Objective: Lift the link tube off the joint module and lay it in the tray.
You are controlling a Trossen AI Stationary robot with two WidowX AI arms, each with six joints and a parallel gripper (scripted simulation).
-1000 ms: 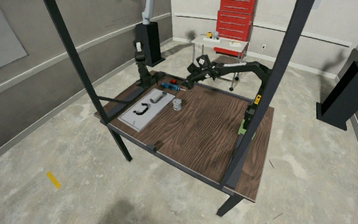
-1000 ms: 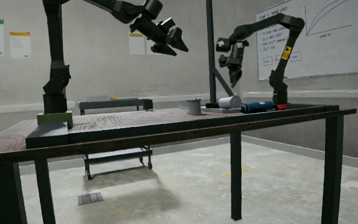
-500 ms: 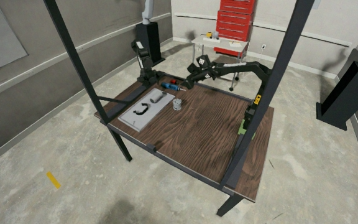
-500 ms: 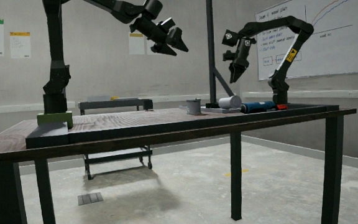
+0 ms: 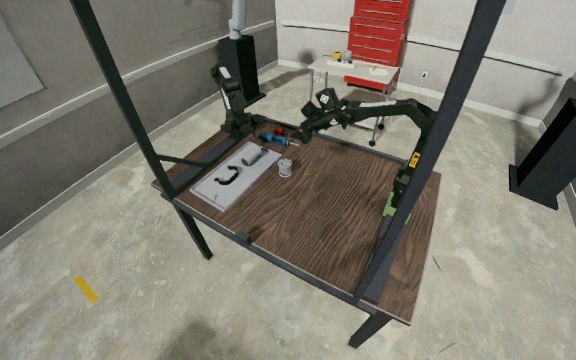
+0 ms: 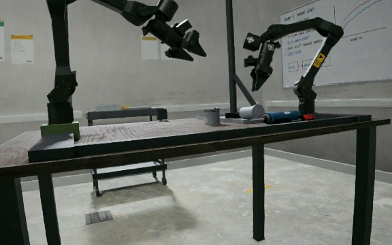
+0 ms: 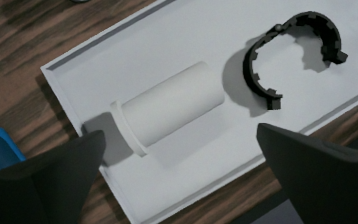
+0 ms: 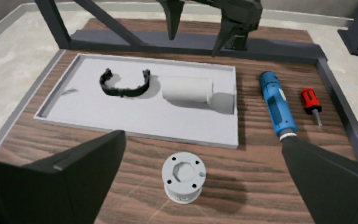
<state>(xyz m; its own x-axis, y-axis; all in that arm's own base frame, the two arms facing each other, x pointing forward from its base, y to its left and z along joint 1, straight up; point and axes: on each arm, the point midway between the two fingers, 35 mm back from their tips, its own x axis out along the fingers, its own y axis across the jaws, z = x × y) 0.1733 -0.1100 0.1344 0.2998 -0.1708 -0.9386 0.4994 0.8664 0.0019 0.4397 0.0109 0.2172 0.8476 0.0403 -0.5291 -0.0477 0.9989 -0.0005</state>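
Observation:
The white link tube [image 5: 252,154] [image 6: 250,111] [image 7: 172,104] [image 8: 186,88] lies on its side in the shallow grey tray [image 5: 208,192] [image 7: 105,65] [image 8: 130,117], its flanged end toward the tray's short wall. The joint module [image 5: 285,168] [image 6: 212,116] [image 8: 182,175] stands upright on the table beside the tray, nothing on top of it. My left gripper [image 7: 181,134] [image 8: 191,48] is open and empty, above the tray and clear of the tube. My right gripper [image 6: 199,57] [image 8: 204,141] is open and empty, high above the table and away from the module.
A black open clamp ring [image 7: 250,70] [image 8: 125,93] lies in the tray beside the tube. A blue power tool [image 5: 274,139] [image 6: 282,116] [image 8: 278,107] and a red screwdriver [image 8: 310,100] lie beyond the tray's flange-side end. Dark frame rails border the table.

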